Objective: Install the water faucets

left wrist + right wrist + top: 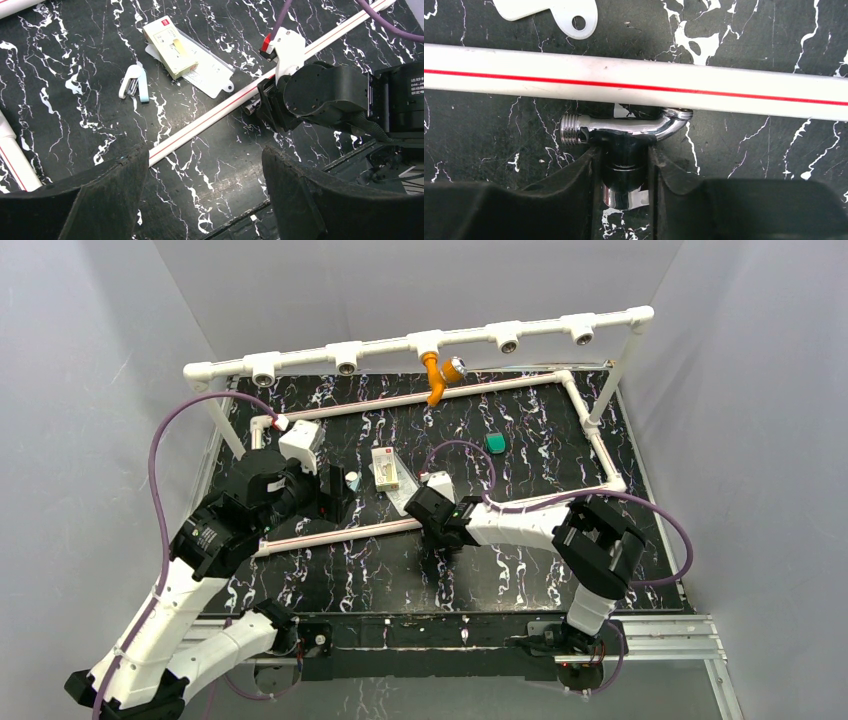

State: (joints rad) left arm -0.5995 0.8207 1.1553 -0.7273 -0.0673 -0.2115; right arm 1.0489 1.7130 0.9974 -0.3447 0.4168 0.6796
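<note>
The chrome faucet (624, 127) lies on the black marbled table right against a white pipe with a red stripe (724, 90), its threaded end pointing left. My right gripper (624, 155) has its fingers pressed on both sides of the faucet's round body. From the left wrist view only the faucet's threaded tip (251, 106) peeks out beside the right gripper (272, 107). The orange faucet (435, 377) hangs in the middle tee of the raised white pipe rail (330, 350). My left gripper (205, 190) hovers open and empty left of the right gripper (425, 502).
Empty tee sockets (262, 368) sit along the rail. A small green block (495, 443) lies mid-table. A cream box (170, 47) on a white card and a small white-blue clip (135, 82) lie near the pipe. A white pipe frame (590, 430) borders the table.
</note>
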